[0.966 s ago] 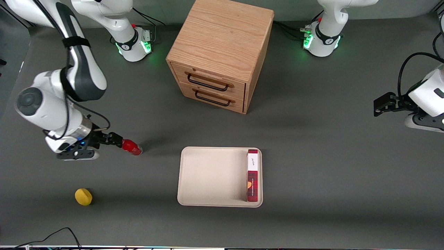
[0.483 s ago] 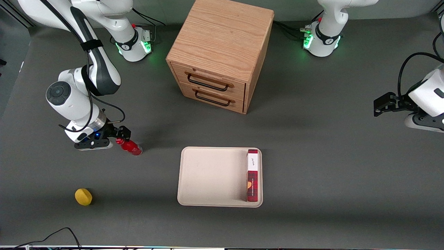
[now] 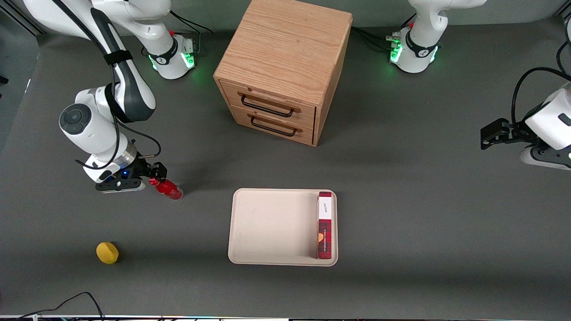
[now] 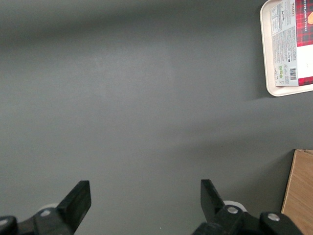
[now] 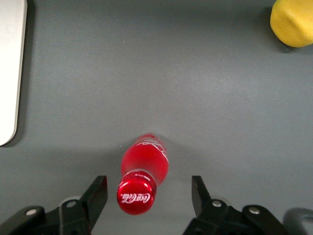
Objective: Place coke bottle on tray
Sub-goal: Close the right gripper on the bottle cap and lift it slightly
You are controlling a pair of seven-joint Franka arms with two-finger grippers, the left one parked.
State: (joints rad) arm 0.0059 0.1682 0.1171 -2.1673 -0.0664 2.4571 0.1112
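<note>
The coke bottle [image 3: 167, 189] is small, glossy and all red, standing on the dark table toward the working arm's end. In the right wrist view the bottle [image 5: 144, 166] shows from above, its red cap between my open fingers, with a gap on each side. My gripper [image 3: 156, 174] hovers right at the bottle's cap; it also shows in the right wrist view [image 5: 149, 196]. The cream-beige tray [image 3: 267, 227] lies near the table's middle, apart from the bottle, and its rim shows in the right wrist view [image 5: 10, 68].
A flat dark-red plaid box [image 3: 325, 225] lies in the tray along one rim. A wooden two-drawer cabinet [image 3: 281, 67] stands farther from the front camera than the tray. A yellow lump [image 3: 107, 252] lies nearer the front camera than the bottle; it shows in the right wrist view [image 5: 292, 22].
One second ago my gripper was higher and farther out sideways, fingers beside the bottle. It has since come down and come over the bottle's cap. Only my closing fingers have moved in the last half second.
</note>
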